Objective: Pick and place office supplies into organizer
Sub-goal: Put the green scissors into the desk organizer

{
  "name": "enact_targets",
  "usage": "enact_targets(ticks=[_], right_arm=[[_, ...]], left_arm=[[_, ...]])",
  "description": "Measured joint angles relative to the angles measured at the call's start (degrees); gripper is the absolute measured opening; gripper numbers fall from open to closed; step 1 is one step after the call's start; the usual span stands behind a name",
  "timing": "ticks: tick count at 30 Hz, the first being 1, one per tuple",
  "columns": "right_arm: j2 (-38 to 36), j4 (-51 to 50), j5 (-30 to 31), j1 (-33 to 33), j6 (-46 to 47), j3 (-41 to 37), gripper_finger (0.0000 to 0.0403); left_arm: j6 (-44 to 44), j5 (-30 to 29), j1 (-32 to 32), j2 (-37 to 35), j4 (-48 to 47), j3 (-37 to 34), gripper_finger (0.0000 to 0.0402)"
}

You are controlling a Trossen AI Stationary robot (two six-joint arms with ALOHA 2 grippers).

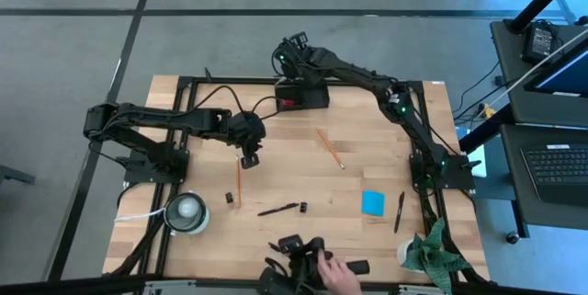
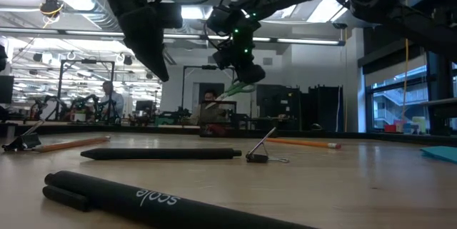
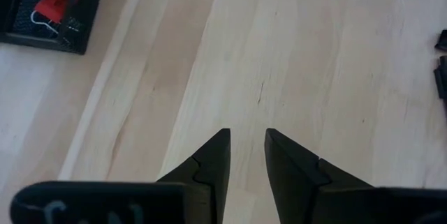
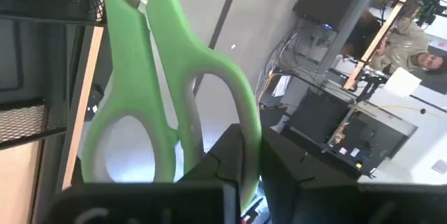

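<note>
The right gripper (image 4: 244,175) is hovering over the black mesh organizer (image 1: 301,93) at the table's far edge, its fingers pinching one smooth green plastic loop of the scissors (image 4: 174,105). The left gripper (image 3: 246,155) is hanging over bare pale wood, fingers slightly parted, holding nothing. Two wooden pencils (image 1: 330,148), two matte black pens (image 1: 277,209) and one square blue note pad (image 1: 373,203) are lying across the table.

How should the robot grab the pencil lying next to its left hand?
Grip the pencil around its middle, coming straight down with fingers across its thin shaft. It lies flat on the table, pointing away from the front edge, below the open left gripper. A black binder clip sits close beside it.
</note>
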Motion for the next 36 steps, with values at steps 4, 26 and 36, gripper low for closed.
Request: enact_targets(ticks=[4,26,36], right_arm=[[0.09,-0.6,2.77,0.64,-2.92,-0.17,0.0036],[0.07,-0.05,0.96,2.93,-7.55,-0.15,0.0036],[3.77,1.97,1.78,3.23,-10.49,-0.02,0.0036]], left_arm=[[0.63,0.0,0.0,0.0,0.0,0.0,0.0086],[3.65,0.0,0.0,0.0,0.0,0.0,0.0081],[3.65,0.0,0.0,0.0,-0.08,0.0,0.0082]])
